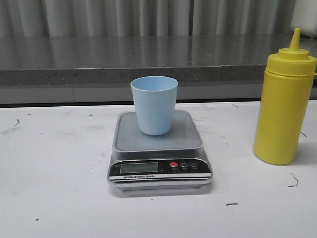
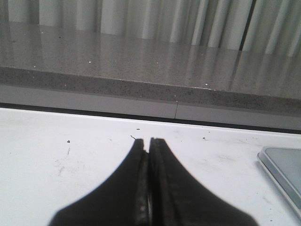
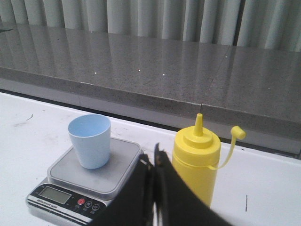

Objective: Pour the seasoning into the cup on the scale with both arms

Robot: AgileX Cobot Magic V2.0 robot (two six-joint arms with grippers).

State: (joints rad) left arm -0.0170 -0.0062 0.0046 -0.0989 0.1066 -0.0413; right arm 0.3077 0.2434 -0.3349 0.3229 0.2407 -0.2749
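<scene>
A blue cup stands upright on the scale at mid-counter, the yellow bottle to its right, cap off its spout. Both the left pincer and right pincer are pressed together, holding nothing.

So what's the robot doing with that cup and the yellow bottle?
Right now it holds nothing. The blue cup stands upright on the scale, and the yellow bottle stands on the table beside it, its cap flipped off the nozzle. The left gripper and right gripper are both shut and empty. I can't tell whether anything is in the cup.
</scene>
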